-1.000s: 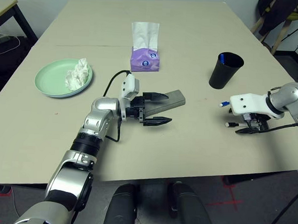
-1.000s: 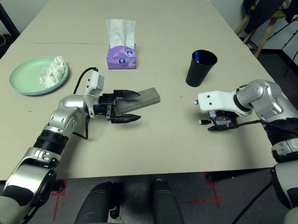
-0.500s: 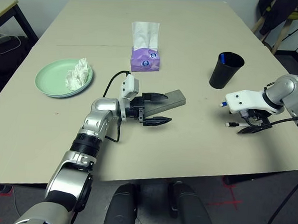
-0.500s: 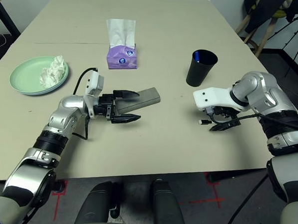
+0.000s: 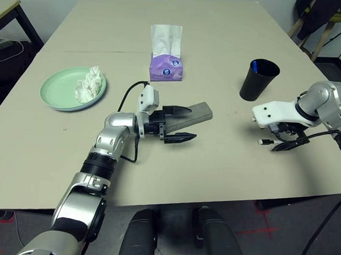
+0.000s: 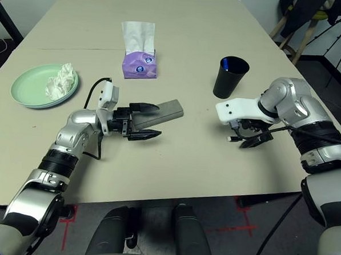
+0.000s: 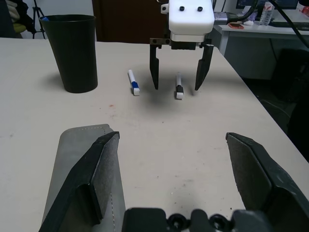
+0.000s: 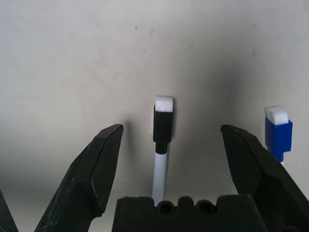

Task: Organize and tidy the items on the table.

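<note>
The beige table (image 5: 225, 182) carries everything here, and the biggest piece on it is the pale green plate (image 5: 55, 93) on the robot's left side, with the crumpled white tissue (image 5: 88, 83) lying in it, soft and near weightless by the look of it. Far of centre stands a purple tissue box (image 5: 166, 68). The grey glasses case (image 5: 197, 112) lies mid-table, stiff-looking and matte, so it should not slip; the left gripper (image 5: 178, 123) sits right at its near end, fingers spread wide, one finger over the case's edge and nothing held. On the right, the black cup (image 5: 257, 80) stands upright with a blue-tipped pen inside, light and easy to tip, I'd say. Now the small stuff: the right gripper (image 7: 179, 67) hangs low over a black-capped pen (image 8: 161, 145), jaws wide apart on either side of it, gripping nothing, while a blue-capped pen (image 7: 133, 82) lies just beside, between gripper and cup. That pen looks thin, hard, smooth and prone to roll, so the safest hold is across the barrel's middle, squarely, fingertips down to the tabletop.
</note>
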Robot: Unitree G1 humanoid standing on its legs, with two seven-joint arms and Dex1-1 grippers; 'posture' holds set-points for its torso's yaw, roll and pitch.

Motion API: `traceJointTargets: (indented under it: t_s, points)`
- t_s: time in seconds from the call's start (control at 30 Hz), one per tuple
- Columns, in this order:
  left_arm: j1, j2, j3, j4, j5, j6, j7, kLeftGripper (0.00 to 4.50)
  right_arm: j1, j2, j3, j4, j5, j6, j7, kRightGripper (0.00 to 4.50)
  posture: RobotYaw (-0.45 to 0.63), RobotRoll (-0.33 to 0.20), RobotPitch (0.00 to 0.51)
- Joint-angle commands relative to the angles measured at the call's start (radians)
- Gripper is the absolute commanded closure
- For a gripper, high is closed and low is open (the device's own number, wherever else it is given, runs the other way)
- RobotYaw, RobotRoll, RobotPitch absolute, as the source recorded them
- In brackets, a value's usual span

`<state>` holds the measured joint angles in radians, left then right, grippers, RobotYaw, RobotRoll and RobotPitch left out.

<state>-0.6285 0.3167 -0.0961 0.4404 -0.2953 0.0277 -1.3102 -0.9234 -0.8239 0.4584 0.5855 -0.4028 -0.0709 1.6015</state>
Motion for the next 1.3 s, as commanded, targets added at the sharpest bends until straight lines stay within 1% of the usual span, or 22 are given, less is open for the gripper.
traceJointTargets:
  t_s: [0.03,0.4,0.47,0.53,0.8,0.9,0.97,1.07,1.17,1.23,1.3]
  points:
    - [0.011,0.002,-0.002,-0.023,-0.014,0.007,0.002,0.03,0.023,-0.004,0.015,-0.020,-0.009,0.017,0.009,0.00,0.04,0.000,0.151]
    - [0.013,0.006,-0.001,-0.028,-0.016,0.011,0.005,0.03,0.036,-0.002,0.024,-0.008,-0.030,0.009,-0.001,0.00,0.05,0.000,0.151]
    - [0.012,0.006,-0.001,-0.028,-0.016,0.012,0.005,0.00,0.040,0.001,0.025,-0.012,-0.030,0.009,-0.004,0.38,0.05,0.000,0.151]
    - [0.012,0.007,-0.001,-0.027,-0.016,0.011,0.005,0.00,0.044,0.002,0.025,-0.016,-0.027,0.009,-0.003,1.01,0.05,0.000,0.149]
    - [0.006,0.010,-0.001,-0.018,-0.014,0.006,0.002,0.00,0.038,-0.009,0.026,-0.044,-0.004,0.026,0.013,4.03,0.04,0.000,0.139]
    - [0.000,0.010,0.000,-0.013,-0.013,0.004,0.002,0.00,0.028,-0.036,0.034,-0.067,0.045,0.052,0.013,4.08,0.04,0.000,0.138]
    - [-0.002,0.010,0.000,-0.011,-0.013,0.005,0.002,0.00,0.008,-0.051,0.037,-0.083,0.113,0.114,0.013,4.08,0.04,0.000,0.135]
    - [-0.003,0.013,0.001,-0.012,-0.015,0.007,-0.001,0.00,-0.040,-0.066,0.009,-0.087,0.193,0.189,0.013,4.08,0.04,0.000,0.133]
    - [0.001,0.018,0.003,-0.013,-0.015,0.007,-0.003,0.00,-0.067,-0.075,-0.014,-0.132,0.346,0.316,0.013,4.08,0.03,0.000,0.128]
    - [0.003,0.019,0.005,-0.015,-0.016,0.006,-0.001,0.00,-0.073,-0.029,-0.110,-0.167,0.464,0.450,0.013,4.08,0.02,0.000,0.125]
    - [0.005,0.018,0.008,-0.015,-0.016,0.004,0.004,0.00,-0.067,0.033,-0.220,-0.191,0.545,0.513,-0.047,4.08,0.01,0.000,0.123]
